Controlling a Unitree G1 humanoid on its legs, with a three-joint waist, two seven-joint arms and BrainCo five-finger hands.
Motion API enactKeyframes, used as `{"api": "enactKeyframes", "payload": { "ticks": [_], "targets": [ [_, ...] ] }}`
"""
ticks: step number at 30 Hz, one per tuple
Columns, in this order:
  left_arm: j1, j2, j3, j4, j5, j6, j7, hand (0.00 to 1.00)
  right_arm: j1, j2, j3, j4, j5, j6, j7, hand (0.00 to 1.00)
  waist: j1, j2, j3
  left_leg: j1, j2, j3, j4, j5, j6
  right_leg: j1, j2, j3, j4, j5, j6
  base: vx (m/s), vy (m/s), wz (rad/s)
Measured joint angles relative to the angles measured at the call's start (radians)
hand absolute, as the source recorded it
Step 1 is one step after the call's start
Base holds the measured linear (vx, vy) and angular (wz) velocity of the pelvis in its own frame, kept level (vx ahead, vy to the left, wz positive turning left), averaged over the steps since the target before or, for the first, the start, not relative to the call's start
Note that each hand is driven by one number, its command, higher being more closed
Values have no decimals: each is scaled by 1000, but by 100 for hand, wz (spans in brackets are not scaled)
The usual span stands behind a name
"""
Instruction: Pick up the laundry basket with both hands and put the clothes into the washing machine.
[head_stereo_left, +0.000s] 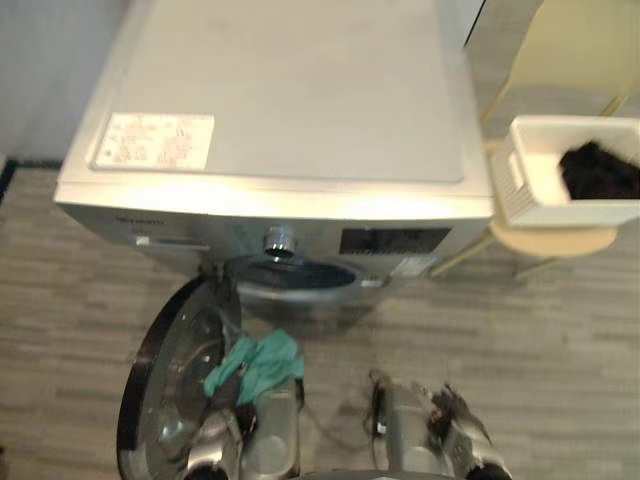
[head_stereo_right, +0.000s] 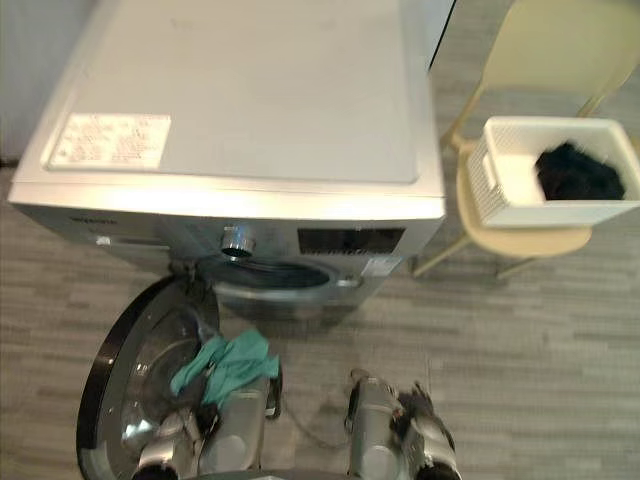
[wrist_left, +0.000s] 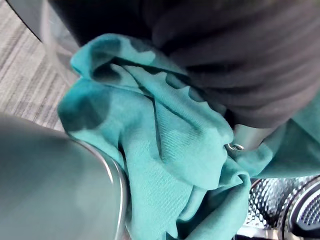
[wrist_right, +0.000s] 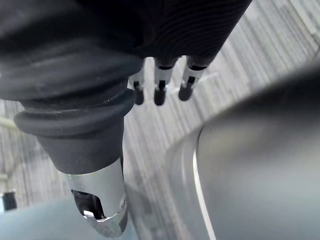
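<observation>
Teal garment: a crumpled teal knit cloth (head_stereo_left: 255, 362) hung at the robot's left hand (wrist_left: 215, 55), low in front of the machine and just beside the open door, outside the drum.
Left hand fingers: buried in the teal folds; they were curled shut on the cloth.
Right hand: the right hand (wrist_right: 159, 82) hung low beside the machine front, fingers straight and loosely side by side, thumb apart, holding nothing.
Basket: the white slatted plastic laundry basket (head_stereo_left: 520, 185) stood on the seat of a cream-coloured chair (head_stereo_left: 560, 240) to the right of the machine, well apart from both hands.
Basket contents: one black bundled garment (head_stereo_left: 598, 170) lay inside.
Machine: the silver front-loading washing machine (head_stereo_left: 280, 90) had its round glass door (head_stereo_left: 165, 370) swung wide to the left; the dark drum opening (head_stereo_left: 295, 272) was unobstructed.
Done, as judged: door open; one garment brought to the machine.
Left, as judged: teal cloth not yet through the opening; black garment to follow; the basket was not lifted by either hand.
</observation>
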Motion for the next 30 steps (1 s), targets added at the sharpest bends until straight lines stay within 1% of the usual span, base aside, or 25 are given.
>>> {"api": "enactKeyframes", "payload": {
  "ticks": [1, 2, 5, 6, 7, 8, 9, 10, 11, 14, 16, 17, 18, 19, 20, 21, 22, 23, 24, 25, 27, 28, 29, 30],
  "targets": [
    [-32, -5, -12, 1, -1, 0, 16, 100, -22, 1, 19, -5, 16, -8, -3, 0, 0, -1, 4, -35, 0, 13, 11, 0, 14, -33, -2, 8, -2, 6, 7, 48, 172, -12],
    [-59, -5, -27, 8, -1, 0, 30, 100, -40, 4, 29, -5, 28, -14, -7, 0, 0, -2, 12, -54, 2, 17, 17, -1, 16, -49, 0, 13, -10, 15, 14, 69, 112, -16],
    [-158, -22, -73, 11, -2, 1, 58, 100, -77, 5, 58, -22, 38, -26, -19, 0, -1, -10, 42, -98, 16, 37, 27, -1, 16, -86, 7, 22, -39, 40, 24, 55, 66, -22],
    [-206, -27, -86, 11, -5, 0, 60, 100, -89, 5, 70, -31, 43, -33, -20, 0, -1, -15, 47, -129, 27, 46, 42, -1, 16, -116, 17, 32, -45, 52, 21, 64, 55, -42],
    [-255, -31, -95, 11, -6, -1, 63, 100, -97, 5, 74, -43, 47, -42, -21, 0, -1, -20, 51, -163, 43, 58, 55, -2, 17, -145, 30, 44, -55, 66, 26, 53, 45, -44],
    [-281, -29, -104, 11, -8, -1, 67, 100, -102, 5, 76, -45, 50, -47, -21, 0, -1, -22, 60, -172, 48, 64, 61, -2, 17, -158, 34, 49, -57, 73, 21, 53, 47, -43],
    [-329, -28, -108, 11, -11, -3, 77, 100, -117, 2, 80, -47, 65, -54, -25, 0, -3, -25, 77, -189, 58, 70, 67, -2, 17, -174, 40, 51, -66, 89, 25, 33, 50, -34],
    [-373, -30, -109, 12, -26, -3, 80, 100, -125, -1, 84, -51, 68, -56, -33, 0, -10, -27, 95, -204, 66, 73, 74, -2, 17, -188, 47, 55, -72, 98, 23, 15, 42, -32],
    [-395, -30, -109, 14, -34, -4, 80, 100, -126, -2, 85, -53, 71, -57, -39, 0, -11, -28, 100, -216, 73, 78, 79, -2, 17, -200, 53, 57, -71, 104, 17, -15, 29, -33],
    [-499, -12, -97, 22, -101, -5, 83, 100, -134, -4, 84, -67, 73, -58, -48, 0, -20, -39, 109, -305, 106, 90, 100, -2, 18, -292, 78, 71, -80, 141, 19, -30, 11, -35],
    [-555, 6, -61, 37, -136, -4, 93, 100, -135, -4, 84, -82, 74, -59, -50, 0, -30, -43, 118, -353, 125, 88, 119, -4, 21, -331, 95, 74, -87, 155, 17, -46, -24, -33],
    [-598, 28, -33, 44, -164, -4, 100, 100, -135, -5, 84, -84, 75, -62, -56, 0, -31, -50, 125, -377, 140, 88, 124, -8, 26, -355, 110, 77, -91, 170, 16, -67, -47, -39],
    [-628, 43, -20, 56, -181, -4, 102, 100, -135, -7, 80, -86, 77, -62, -60, 0, -33, -50, 125, -396, 147, 86, 129, -14, 37, -370, 119, 76, -97, 172, 15, -62, -40, -30],
    [-651, 54, -7, 62, -201, -4, 104, 100, -135, -8, 76, -91, 82, -62, -61, 0, -35, -51, 125, -414, 152, 82, 132, -14, 37, -382, 124, 76, -100, 175, 17, -77, -43, -24],
    [-700, 81, 15, 64, -252, -3, 109, 100, -135, -8, 64, -99, 85, -63, -61, 0, -38, -51, 126, -447, 165, 78, 144, -14, 37, -410, 138, 75, -106, 191, 14, -84, -40, -25],
    [-757, 128, 17, 64, -304, -2, 119, 100, -135, -8, 61, -111, 96, -66, -61, 0, -45, -58, 133, -471, 174, 76, 153, -14, 37, -428, 145, 77, -109, 194, 16, -82, -42, -27],
    [-787, 157, 18, 64, -328, -1, 121, 100, -135, -6, 61, -119, 105, -68, -61, 0, -50, -62, 136, -482, 179, 76, 159, -14, 37, -438, 149, 78, -109, 199, 18, -80, -39, -24],
    [-853, 215, 17, 65, -357, 2, 123, 100, -133, -7, 59, -124, 112, -80, -61, 0, -58, -69, 140, -502, 186, 76, 167, -14, 38, -457, 159, 82, -107, 205, 18, -79, -35, -22],
    [-932, 260, 10, 65, -387, 3, 124, 100, -131, -10, 49, -129, 119, -91, -61, 0, -58, -70, 142, -528, 194, 75, 178, -12, 41, -480, 164, 82, -104, 211, 17, -81, -30, -20],
    [-973, 283, 7, 64, -400, 2, 124, 100, -130, -10, 46, -132, 124, -95, -61, 0, -58, -70, 142, -542, 197, 72, 184, -11, 42, -492, 167, 82, -101, 212, 17, -55, -16, -14],
    [-1120, 372, -21, 36, -418, 0, 124, 100, -125, -3, 47, -154, 145, -103, -60, 0, -65, -68, 143, -585, 198, 58, 202, -8, 46, -525, 175, 77, -99, 220, 21, -23, 13, -9],
    [-1145, 390, -36, 18, -429, -3, 125, 100, -121, -1, 50, -160, 148, -104, -59, 0, -68, -68, 143, -587, 199, 56, 204, -8, 46, -525, 176, 76, -103, 222, 21, 0, 0, 0],
    [-1165, 408, -50, -3, -448, -54, 117, 100, -112, -1, 60, -163, 150, -106, -57, 0, -73, -68, 143, -587, 200, 53, 208, -8, 45, -522, 176, 75, -104, 222, 21, 26, 25, 4],
    [-1156, 405, -71, -37, -479, -92, 120, 100, -91, -2, 63, -177, 150, -111, -56, 0, -76, -68, 144, -589, 199, 50, 212, -8, 45, -521, 176, 70, -104, 222, 21, 45, 28, 8]
  ]
}}
